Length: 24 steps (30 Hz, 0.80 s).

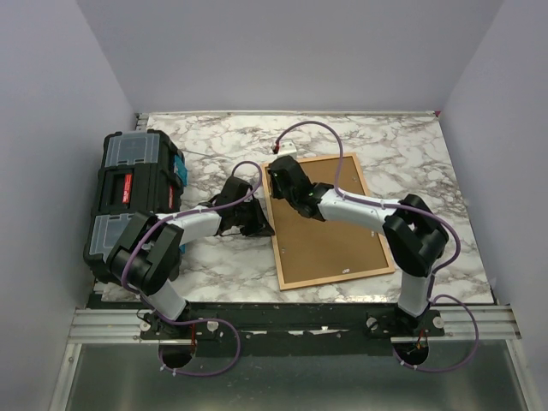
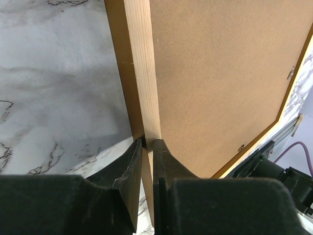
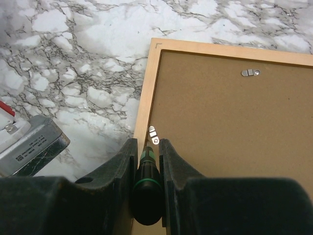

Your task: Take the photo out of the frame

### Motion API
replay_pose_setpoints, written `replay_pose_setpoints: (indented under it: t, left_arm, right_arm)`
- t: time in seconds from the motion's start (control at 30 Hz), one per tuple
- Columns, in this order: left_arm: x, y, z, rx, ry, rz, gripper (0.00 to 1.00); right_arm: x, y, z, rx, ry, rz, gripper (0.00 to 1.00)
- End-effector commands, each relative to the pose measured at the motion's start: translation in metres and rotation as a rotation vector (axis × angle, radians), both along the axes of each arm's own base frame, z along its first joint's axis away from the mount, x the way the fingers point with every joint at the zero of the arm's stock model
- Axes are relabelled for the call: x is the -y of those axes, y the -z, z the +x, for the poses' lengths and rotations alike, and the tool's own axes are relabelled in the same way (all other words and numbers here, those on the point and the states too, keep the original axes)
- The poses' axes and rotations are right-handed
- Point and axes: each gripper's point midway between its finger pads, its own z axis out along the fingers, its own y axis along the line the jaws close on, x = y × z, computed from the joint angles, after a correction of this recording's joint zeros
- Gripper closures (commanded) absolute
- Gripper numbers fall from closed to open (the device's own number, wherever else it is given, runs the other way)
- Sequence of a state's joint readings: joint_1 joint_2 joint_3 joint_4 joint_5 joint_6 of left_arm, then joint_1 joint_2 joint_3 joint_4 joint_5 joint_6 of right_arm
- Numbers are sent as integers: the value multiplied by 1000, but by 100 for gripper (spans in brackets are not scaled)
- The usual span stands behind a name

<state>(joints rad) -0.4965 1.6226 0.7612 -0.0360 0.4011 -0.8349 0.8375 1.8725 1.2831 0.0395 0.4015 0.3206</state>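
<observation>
Since the top view covers the whole cell, we log the surface first: a white marble-pattern table (image 1: 385,145) with grey veins, closed in by plain pale walls (image 1: 282,51) on three sides. A metal rail (image 1: 291,324) runs along the near edge where both arms are bolted. A black toolbox (image 1: 137,193) with clear lid compartments sits at the table's left edge.

The frame (image 1: 338,276) lies back-up on the table, right of centre, turned slightly off square, well apart from the toolbox. We see thin orange-brown wood rails, paler on the back face. Inside them is a plain brown backing board (image 1: 330,244) held by small metal turn clips (image 3: 250,72). The photo is hidden under the board.

The left gripper (image 2: 147,142) is clamped on the frame's left rail, one finger on each side of the wood. The right gripper (image 3: 146,142) is closed around a screwdriver (image 3: 146,181) with a black handle and green ring. Its tip points at a clip (image 3: 153,133) on that same left rail, near the far corner.
</observation>
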Motion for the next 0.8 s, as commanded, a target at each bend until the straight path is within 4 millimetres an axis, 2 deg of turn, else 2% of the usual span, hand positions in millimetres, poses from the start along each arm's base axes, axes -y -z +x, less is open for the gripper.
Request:
replay_pose_setpoints:
  t: [0.0, 0.33, 0.6, 0.77]
  left_arm:
    - [-13, 27, -7, -42, -5, 91, 87]
    - [-13, 27, -6, -43, -5, 89, 87]
    - [-14, 28, -5, -45, -7, 92, 87]
    - [-14, 28, -5, -46, -7, 91, 87]
  right_arm:
    - [-4, 5, 8, 2, 2, -14, 100]
    - [5, 10, 11, 5, 34, -63, 100]
    - [15, -1, 11, 30, 59, -79, 100]
    - [13, -6, 14, 40, 61, -76, 100]
